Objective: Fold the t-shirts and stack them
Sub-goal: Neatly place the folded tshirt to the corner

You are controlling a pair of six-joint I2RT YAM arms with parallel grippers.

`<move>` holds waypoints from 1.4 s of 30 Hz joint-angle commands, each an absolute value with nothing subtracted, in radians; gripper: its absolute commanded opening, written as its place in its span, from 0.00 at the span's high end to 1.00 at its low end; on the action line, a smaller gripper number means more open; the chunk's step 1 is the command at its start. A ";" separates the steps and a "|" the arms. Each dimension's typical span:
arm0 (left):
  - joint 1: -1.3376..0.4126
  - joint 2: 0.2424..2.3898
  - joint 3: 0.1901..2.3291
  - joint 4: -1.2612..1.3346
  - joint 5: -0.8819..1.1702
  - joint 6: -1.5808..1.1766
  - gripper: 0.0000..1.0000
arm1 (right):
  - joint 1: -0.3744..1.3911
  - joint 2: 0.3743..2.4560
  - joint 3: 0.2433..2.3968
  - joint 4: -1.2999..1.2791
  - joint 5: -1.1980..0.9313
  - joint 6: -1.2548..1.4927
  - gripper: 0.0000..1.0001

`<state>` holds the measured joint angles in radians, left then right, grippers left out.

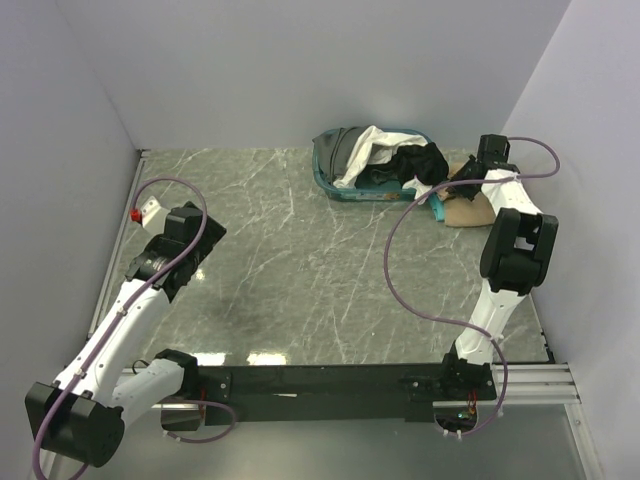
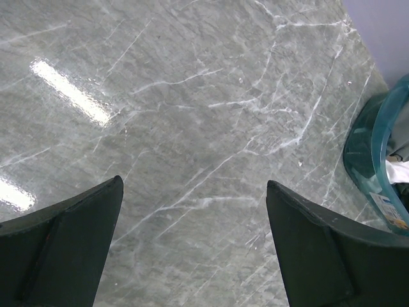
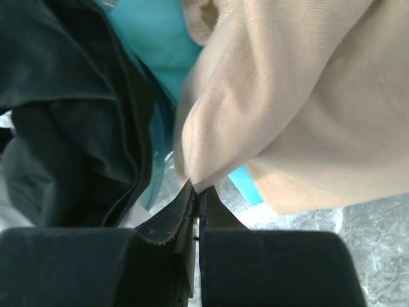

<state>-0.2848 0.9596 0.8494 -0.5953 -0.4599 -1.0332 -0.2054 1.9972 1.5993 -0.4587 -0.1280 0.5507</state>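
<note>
A tan t-shirt (image 1: 472,209) lies bunched on the table right of the teal basket (image 1: 332,182). My right gripper (image 1: 462,184) is shut on a fold of the tan t-shirt (image 3: 287,96); the fingertips (image 3: 196,192) pinch its edge. A teal t-shirt (image 3: 153,38) shows under it, also in the top view (image 1: 438,207). A black t-shirt (image 1: 422,162) hangs over the basket's right rim and fills the left of the right wrist view (image 3: 70,109). A white t-shirt (image 1: 366,150) and dark grey cloth (image 1: 345,143) lie in the basket. My left gripper (image 2: 195,217) is open and empty above bare table.
Grey walls close the table at the back, left and right. A small white and red part (image 1: 146,209) sits on my left arm. The basket's rim (image 2: 377,173) shows at the right of the left wrist view. A black rail (image 1: 330,380) runs along the near edge.
</note>
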 commanded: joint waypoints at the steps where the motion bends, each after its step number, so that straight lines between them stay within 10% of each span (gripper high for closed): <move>1: -0.284 0.962 0.874 -0.580 -0.482 -1.014 0.01 | -0.201 1.915 1.649 -0.451 -0.153 0.552 1.00; 23: -0.282 1.060 0.907 -0.571 -0.479 -1.019 0.01 | -0.219 1.937 1.831 -0.492 -0.287 0.522 1.00; 42: -0.284 1.201 0.977 -0.581 -0.479 -1.014 0.00 | -0.222 2.407 2.256 -0.339 -0.402 0.479 0.88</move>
<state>-0.2848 1.1889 0.9352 -0.5884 -0.4683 -1.0332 -0.2333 2.3707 2.1632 -0.4561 -0.3538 0.4725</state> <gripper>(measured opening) 0.995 0.102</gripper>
